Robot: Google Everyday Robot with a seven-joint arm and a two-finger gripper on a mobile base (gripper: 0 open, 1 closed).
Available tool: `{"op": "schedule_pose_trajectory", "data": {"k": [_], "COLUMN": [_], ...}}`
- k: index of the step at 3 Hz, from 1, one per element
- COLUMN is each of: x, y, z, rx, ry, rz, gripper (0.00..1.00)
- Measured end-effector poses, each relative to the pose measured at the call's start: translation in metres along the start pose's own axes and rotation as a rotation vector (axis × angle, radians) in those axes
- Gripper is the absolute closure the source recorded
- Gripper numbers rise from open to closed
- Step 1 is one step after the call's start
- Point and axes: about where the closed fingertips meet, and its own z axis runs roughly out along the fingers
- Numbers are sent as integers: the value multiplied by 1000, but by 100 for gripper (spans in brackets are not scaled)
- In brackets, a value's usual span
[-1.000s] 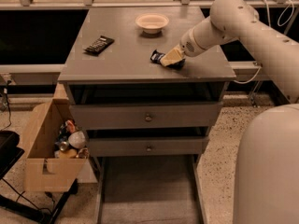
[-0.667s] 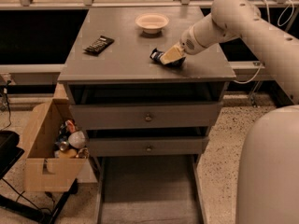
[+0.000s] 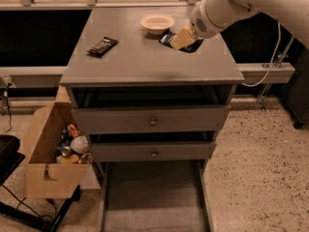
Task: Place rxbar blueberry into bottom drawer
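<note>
My gripper (image 3: 181, 38) has lifted off the cabinet top and drifted toward the near edge since a second ago. The rxbar blueberry (image 3: 167, 36), a small flat snack bar in a dark blue wrapper with white lettering, has come up with it. My fingers are clenched on that bar. Its blue end pokes out to the left of them, above the surface, with a dark shadow on the top just beneath.

My white, rounded arm (image 3: 241, 4) reaches in from the upper right corner. Below it stands the grey three-drawer cabinet (image 3: 145, 64). Its bottom drawer (image 3: 152, 197), a wide shallow grey tray with low side walls, is pulled out toward the camera at floor level, well below the bar. The two upper drawers (image 3: 153, 121) have small round knobs, and each shows a dark gap above its front.

A brown cardboard box (image 3: 41, 178) sits on the floor just left of the cabinet, holding a jumble of cans.

A pale shallow round bowl (image 3: 157, 22) rests near the top's far edge, just left of my gripper. A black-wrapped bar with white lettering (image 3: 102, 46) lies flat toward the left side, well apart from me.
</note>
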Motion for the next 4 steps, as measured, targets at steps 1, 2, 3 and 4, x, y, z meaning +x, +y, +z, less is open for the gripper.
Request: {"op": "schedule_pose_trajectory", "data": {"k": [1, 2, 3, 4], "x": [16, 121, 239, 317], "y": [18, 21, 26, 42], "z": [-70, -173, -190, -171], "rx": [116, 254, 247, 139], "ry": [-8, 7, 76, 118], "rz": [51, 175, 293, 407], "gripper": [100, 100, 100, 100]}}
